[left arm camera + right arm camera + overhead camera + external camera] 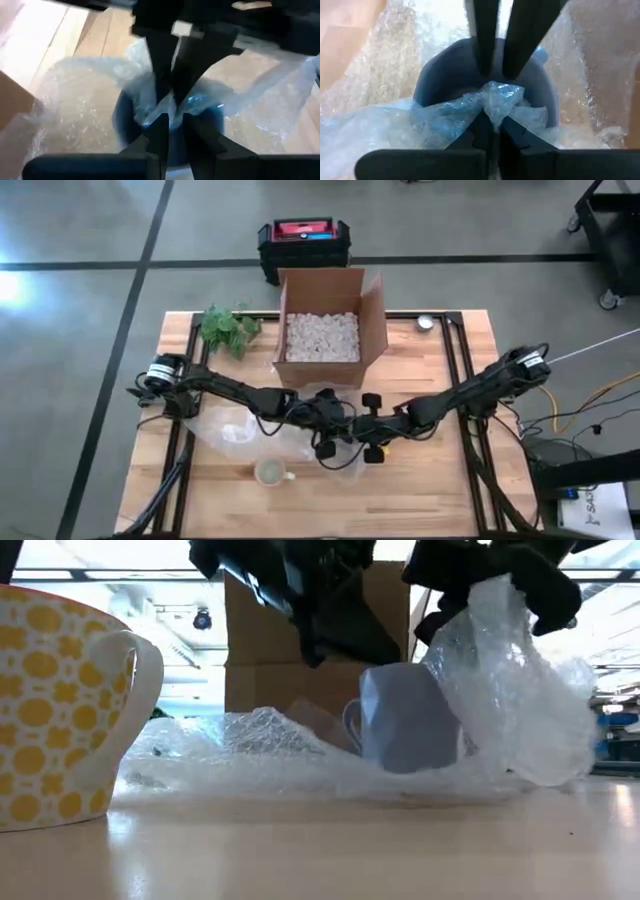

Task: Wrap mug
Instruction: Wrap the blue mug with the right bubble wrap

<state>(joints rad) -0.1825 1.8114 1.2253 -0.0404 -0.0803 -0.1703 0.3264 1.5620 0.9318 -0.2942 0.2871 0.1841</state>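
I see the blue mug (405,720) at centre frame in the low view, standing on bubble wrap (250,755). My right gripper (492,120) pinches wrap over its mouth.

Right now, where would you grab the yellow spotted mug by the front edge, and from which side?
Take the yellow spotted mug by its handle, or pinch the rim from above. It stands upright, clear of the bubble wrap, with the handle sticking out toward the blue mug. Both grippers are busy there.
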